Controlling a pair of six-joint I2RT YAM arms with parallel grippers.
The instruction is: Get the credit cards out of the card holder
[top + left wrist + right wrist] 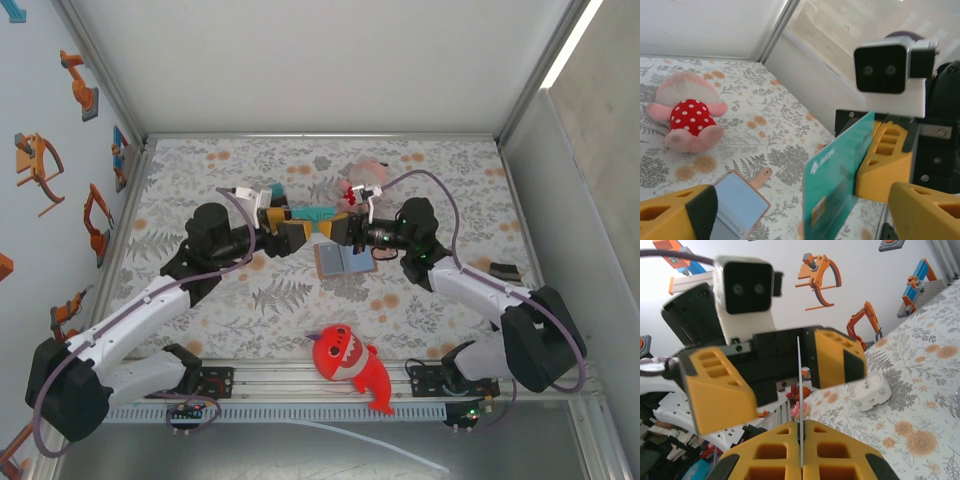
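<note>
Right jaws clamped on teal credit card point(836, 172); left jaws wide apart, flanking it.

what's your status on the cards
Left gripper open, jaws either side of the teal card. Right gripper shut on that card, in the air. Wallet open on the table. Pink plush just behind, red plush at the near edge.

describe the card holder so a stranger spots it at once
On the floral table, find the teal card held up mid-table. Beside it, toward the near edge, lies the card holder: flat, open, tan-rimmed, blue-grey inside, unlike the red plush toy.
</note>
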